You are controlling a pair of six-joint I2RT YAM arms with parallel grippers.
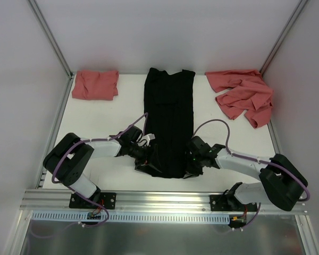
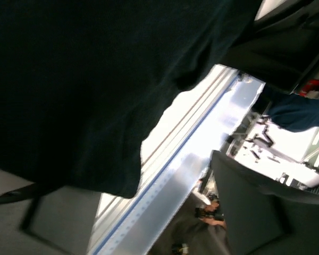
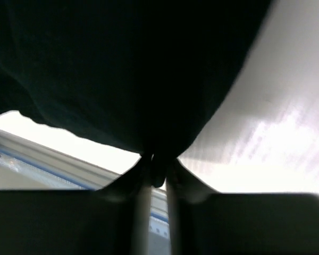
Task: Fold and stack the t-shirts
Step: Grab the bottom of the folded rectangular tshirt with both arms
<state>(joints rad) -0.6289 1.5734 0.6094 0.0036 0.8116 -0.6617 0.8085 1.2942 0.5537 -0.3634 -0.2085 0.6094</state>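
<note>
A black t-shirt (image 1: 170, 117), folded into a long narrow strip, lies down the middle of the white table (image 1: 101, 119). My left gripper (image 1: 149, 158) is at its near left corner. In the left wrist view black cloth (image 2: 69, 79) drapes over the upper left and nothing shows pinched, so the jaws look wide apart. My right gripper (image 1: 193, 162) is at the near right corner. Its fingers (image 3: 143, 212) are shut on a small fold of the black cloth (image 3: 122, 64). A folded salmon-red t-shirt (image 1: 96, 85) lies at the back left. Another salmon-red t-shirt (image 1: 245, 95) lies crumpled at the back right.
A metal rail (image 1: 159, 199) runs along the near edge, on the near side of both grippers. White walls with slanted metal posts (image 1: 50, 37) close in the table on the left, right and back.
</note>
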